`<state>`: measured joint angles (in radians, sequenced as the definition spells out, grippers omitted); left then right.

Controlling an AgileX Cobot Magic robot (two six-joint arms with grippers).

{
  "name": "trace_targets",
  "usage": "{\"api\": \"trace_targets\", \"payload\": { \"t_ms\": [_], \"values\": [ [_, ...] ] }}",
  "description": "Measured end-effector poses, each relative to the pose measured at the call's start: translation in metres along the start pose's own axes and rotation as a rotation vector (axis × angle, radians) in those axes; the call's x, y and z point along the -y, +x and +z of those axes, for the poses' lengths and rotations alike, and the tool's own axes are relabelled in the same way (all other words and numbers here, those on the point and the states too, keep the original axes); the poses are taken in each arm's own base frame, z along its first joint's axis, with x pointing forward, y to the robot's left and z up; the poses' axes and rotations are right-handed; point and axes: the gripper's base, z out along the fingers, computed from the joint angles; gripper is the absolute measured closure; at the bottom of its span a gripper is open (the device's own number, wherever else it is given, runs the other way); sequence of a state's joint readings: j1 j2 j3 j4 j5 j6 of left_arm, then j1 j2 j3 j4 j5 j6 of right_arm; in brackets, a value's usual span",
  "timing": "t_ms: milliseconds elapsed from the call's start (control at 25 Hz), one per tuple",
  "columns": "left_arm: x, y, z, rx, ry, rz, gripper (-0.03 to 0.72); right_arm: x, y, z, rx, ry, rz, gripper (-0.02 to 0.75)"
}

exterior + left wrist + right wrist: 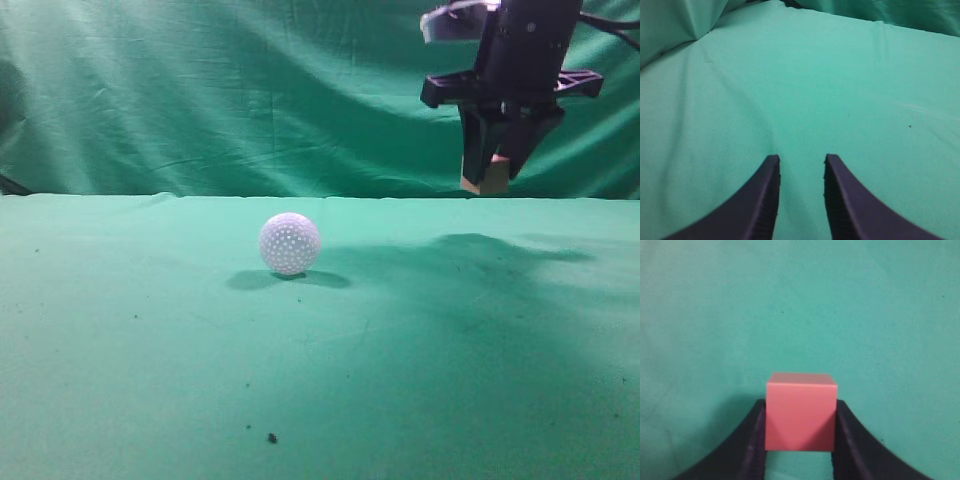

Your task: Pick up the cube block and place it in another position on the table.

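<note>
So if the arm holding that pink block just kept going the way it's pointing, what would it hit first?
Probably bare table: the right gripper points down, holding the cube block, with only green cloth below. The ball sits off to its left.

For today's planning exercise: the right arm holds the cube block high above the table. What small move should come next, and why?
Probably lower it straight down: the cube block sits clamped in the right gripper, well above bare table, clear of the ball.

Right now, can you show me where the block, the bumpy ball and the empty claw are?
cube block (800, 415): right wrist view, middle of its pink front face.
ball (290, 243): exterior view, centre of its dimpled side.
left end effector (801, 167): left wrist view, gap between its fingertips.
</note>
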<state>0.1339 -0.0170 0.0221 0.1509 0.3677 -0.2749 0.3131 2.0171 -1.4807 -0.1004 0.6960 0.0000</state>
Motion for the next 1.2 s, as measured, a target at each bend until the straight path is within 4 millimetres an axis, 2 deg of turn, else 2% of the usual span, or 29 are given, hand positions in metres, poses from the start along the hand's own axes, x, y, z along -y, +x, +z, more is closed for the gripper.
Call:
{"api": "trace_targets", "payload": {
  "t_ms": [120, 200, 360, 440, 520, 560, 600, 680, 720, 840, 960, 1040, 1200],
  "values": [
    [0.0, 0.0, 0.0, 0.0, 0.0, 0.0, 0.453, -0.001, 0.004, 0.015, -0.036, -0.002, -0.002, 0.501],
    [0.0, 0.0, 0.0, 0.0, 0.0, 0.0, 0.453, -0.001, 0.005, 0.018, -0.045, -0.002, -0.002, 0.501],
    [0.0, 0.0, 0.0, 0.0, 0.0, 0.0, 0.453, -0.001, 0.007, 0.018, -0.067, -0.004, 0.025, 0.282],
    [0.0, 0.0, 0.0, 0.0, 0.0, 0.0, 0.453, -0.001, 0.009, 0.018, -0.093, -0.002, 0.06, 0.217],
    [0.0, 0.0, 0.0, 0.0, 0.0, 0.0, 0.453, 0.0, 0.01, 0.011, -0.11, 0.001, 0.087, 0.227],
    [0.0, 0.0, 0.0, 0.0, 0.0, 0.0, 0.453, 0.0, 0.01, 0.005, -0.114, 0.003, 0.095, 0.273],
    [0.0, 0.0, 0.0, 0.0, 0.0, 0.0, 0.453, 0.001, 0.009, -0.005, -0.109, 0.004, 0.101, 0.349],
    [0.0, 0.0, 0.0, 0.0, 0.0, 0.0, 0.453, 0.003, 0.006, -0.036, -0.081, 0.007, 0.111, 0.547],
    [0.0, 0.0, 0.0, 0.0, 0.0, 0.0, 0.453, 0.004, 0.005, -0.051, -0.064, 0.009, 0.113, 0.615],
    [0.0, 0.0, 0.0, 0.0, 0.0, 0.0, 0.453, 0.008, 0.007, -0.107, -0.007, 0.014, 0.119, 0.738],
    [0.0, 0.0, 0.0, 0.0, 0.0, 0.0, 0.453, 0.011, 0.019, -0.158, 0.038, 0.019, 0.122, 0.738],
    [0.0, 0.0, 0.0, 0.0, 0.0, 0.0, 0.453, 0.011, 0.032, -0.182, 0.063, 0.02, 0.125, 0.738],
    [0.0, 0.0, 0.0, 0.0, 0.0, 0.0, 0.453, 0.01, 0.075, -0.214, 0.093, 0.016, 0.144, 0.738]
  ]
}}
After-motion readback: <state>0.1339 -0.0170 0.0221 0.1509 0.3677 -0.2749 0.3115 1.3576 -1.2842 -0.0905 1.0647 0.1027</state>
